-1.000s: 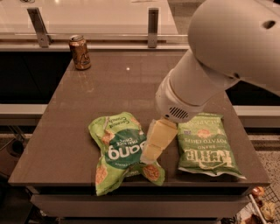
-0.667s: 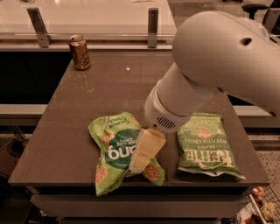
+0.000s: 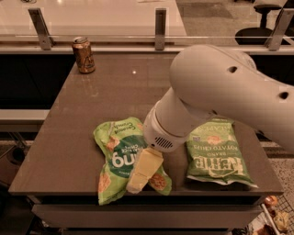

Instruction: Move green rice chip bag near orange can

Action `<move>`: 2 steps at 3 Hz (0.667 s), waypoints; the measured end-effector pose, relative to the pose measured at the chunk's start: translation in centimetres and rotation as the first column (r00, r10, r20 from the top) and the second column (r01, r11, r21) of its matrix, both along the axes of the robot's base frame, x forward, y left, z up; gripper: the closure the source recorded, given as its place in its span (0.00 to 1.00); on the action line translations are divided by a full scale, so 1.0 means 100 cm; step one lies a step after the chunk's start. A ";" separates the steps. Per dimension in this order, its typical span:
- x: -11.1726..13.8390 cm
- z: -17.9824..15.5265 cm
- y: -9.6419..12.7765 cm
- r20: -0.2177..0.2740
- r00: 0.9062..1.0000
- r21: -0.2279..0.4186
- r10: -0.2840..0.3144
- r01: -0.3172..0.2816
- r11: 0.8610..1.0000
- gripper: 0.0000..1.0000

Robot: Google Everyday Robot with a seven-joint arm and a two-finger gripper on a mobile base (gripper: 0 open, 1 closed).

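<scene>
The green rice chip bag (image 3: 120, 156) lies wrinkled near the front edge of the brown table (image 3: 115, 92), left of centre. The orange can (image 3: 83, 55) stands upright at the table's far left corner, well away from the bag. My gripper (image 3: 140, 176) hangs from the big white arm (image 3: 216, 96) and is down on the right part of the bag, over its lettering. One pale finger (image 3: 143, 169) shows on top of the bag.
A flatter green potato chip bag (image 3: 218, 153) lies at the front right of the table, just right of the arm. A rail with metal posts (image 3: 160, 22) runs behind the table. An office chair (image 3: 268, 9) stands far back right.
The arm has swung left and lower. The gripper has slid from the bag's right edge further onto the bag. The bag and the can have not moved.
</scene>
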State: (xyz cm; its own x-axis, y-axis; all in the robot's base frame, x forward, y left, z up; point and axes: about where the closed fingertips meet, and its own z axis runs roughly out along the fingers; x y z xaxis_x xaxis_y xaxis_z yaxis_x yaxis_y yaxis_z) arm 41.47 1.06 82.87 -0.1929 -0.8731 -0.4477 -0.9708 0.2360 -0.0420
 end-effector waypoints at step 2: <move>0.000 -0.012 0.010 -0.016 0.999 -0.007 0.032 -0.032 0.999 0.18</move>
